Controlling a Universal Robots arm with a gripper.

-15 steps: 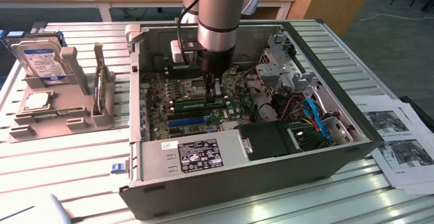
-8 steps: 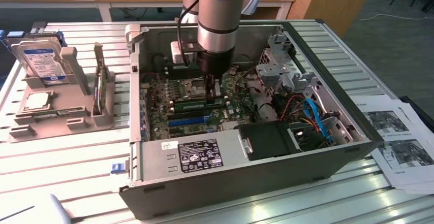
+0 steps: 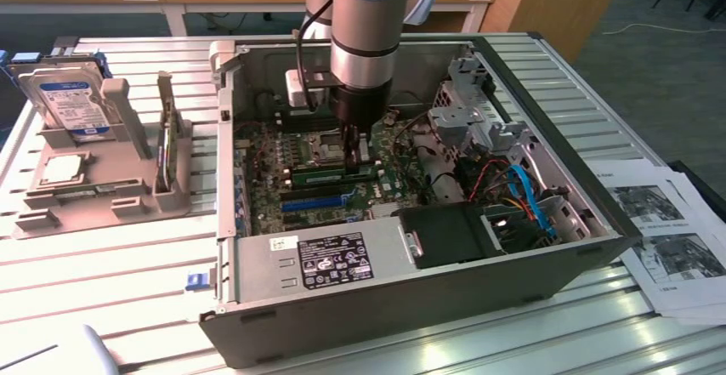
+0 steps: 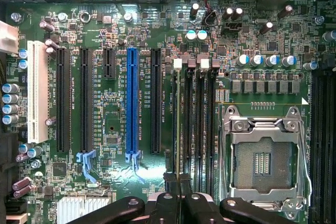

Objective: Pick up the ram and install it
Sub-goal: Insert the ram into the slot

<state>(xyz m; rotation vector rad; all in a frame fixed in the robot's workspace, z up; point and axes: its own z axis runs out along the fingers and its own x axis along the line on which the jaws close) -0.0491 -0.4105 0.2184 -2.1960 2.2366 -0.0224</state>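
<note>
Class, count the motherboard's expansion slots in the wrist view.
6, side by side: white slot at one end, two long black slots, short black slot, blue slot, another long black slot beside the memory slots. Others may lie out of frame.

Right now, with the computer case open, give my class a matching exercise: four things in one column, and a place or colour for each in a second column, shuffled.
1 ram
2 hard drive
3 printed sheets
4 slot strip

A lying on the table, at the exterior view's right of the case
B green, directly beneath the arm
C bright blue, on the motherboard
D standing in the grey stand

Pairs: 1-B, 2-D, 3-A, 4-C
</note>
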